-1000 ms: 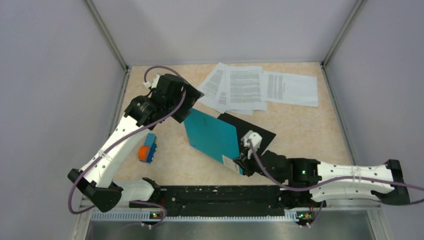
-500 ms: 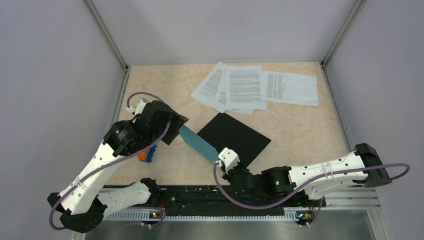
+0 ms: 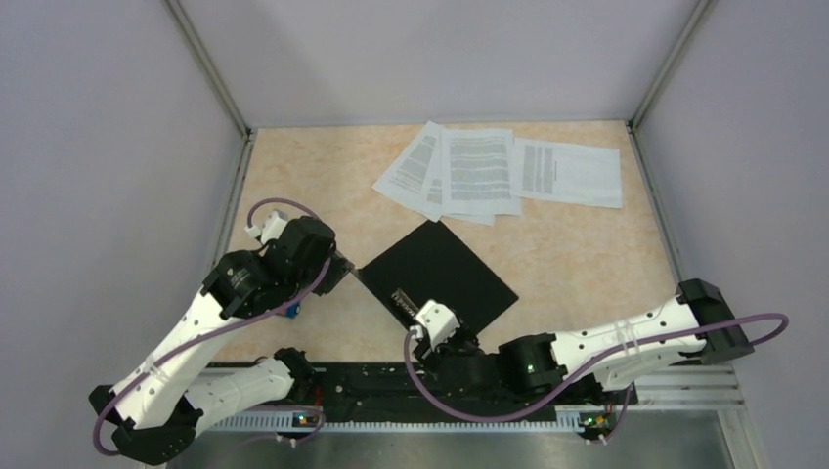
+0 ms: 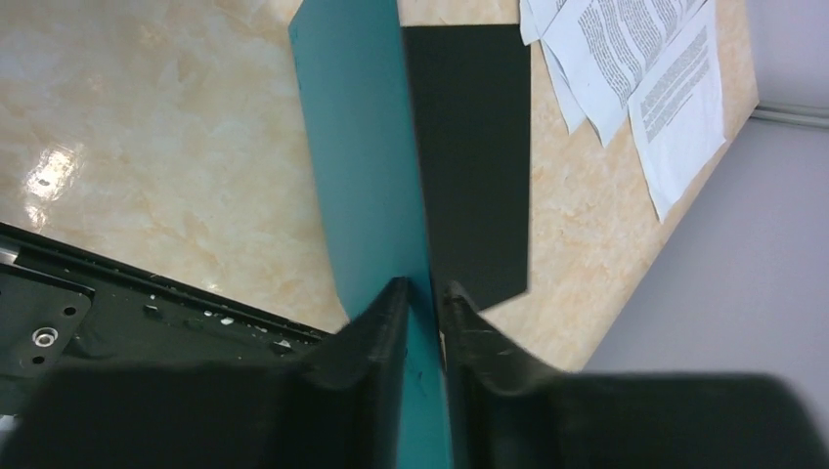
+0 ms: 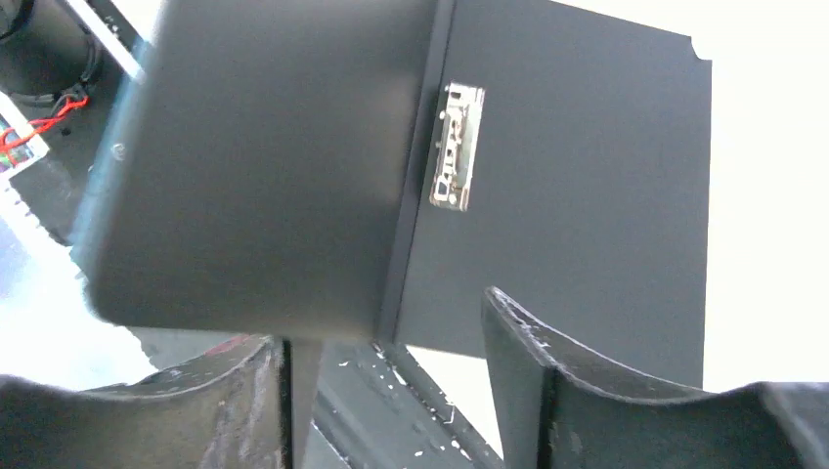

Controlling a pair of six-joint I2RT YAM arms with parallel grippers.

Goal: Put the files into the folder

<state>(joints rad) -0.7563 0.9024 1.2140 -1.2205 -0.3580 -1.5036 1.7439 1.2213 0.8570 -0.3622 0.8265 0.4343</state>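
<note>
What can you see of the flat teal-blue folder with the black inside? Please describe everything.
The flat rectangular folder lies open on the beige table. One half rests flat, matt black inside up, with a small metal clip beside the spine. The other half, teal-blue outside, stands raised from the spine, its edge pinched by the left gripper. The open right gripper is near its front edge.
</note>
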